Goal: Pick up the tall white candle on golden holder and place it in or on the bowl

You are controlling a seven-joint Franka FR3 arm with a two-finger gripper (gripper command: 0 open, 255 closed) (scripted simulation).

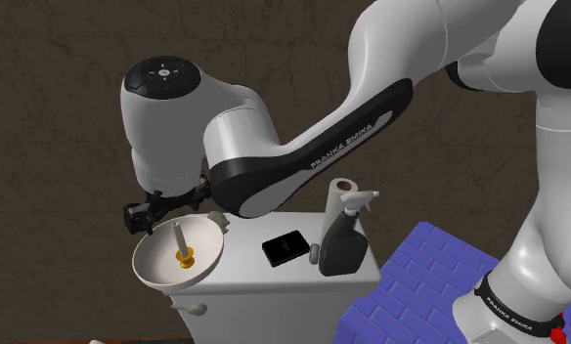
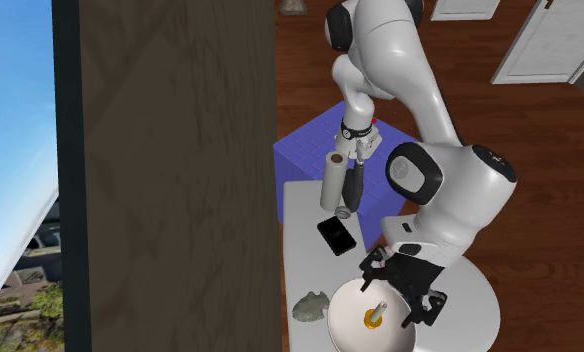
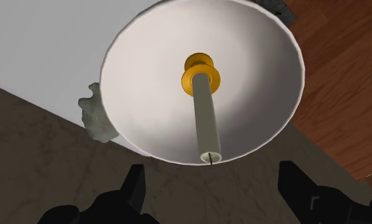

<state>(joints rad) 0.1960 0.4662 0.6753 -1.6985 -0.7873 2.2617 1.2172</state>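
The tall white candle point(image 3: 207, 114) stands straight up on its golden holder point(image 3: 200, 62) in the middle of the white bowl point(image 3: 140, 76). The candle is in the bowl, so I think the job is almost done. The gripper point(image 3: 213, 191) hangs right above the top of the candle. Its fingers point(image 3: 135, 188) are spread wide apart and touch nothing. The bowl sits at one end of the white counter point(image 1: 249, 272). In the shoulder view a black phone point(image 1: 285, 248) lies at 3 o'clock from the bowl. A dark spray bottle point(image 1: 342, 244) stands past the phone, also at 3 o'clock. A small grey lump point(image 3: 95, 118) lies just beside the bowl's rim. The step now looks like taking the hand away. To do it well, the hand should go straight up with the fingers wide, so no finger bumps the candle. The candle is tall and thin and could tip easily, so going slowly is best.
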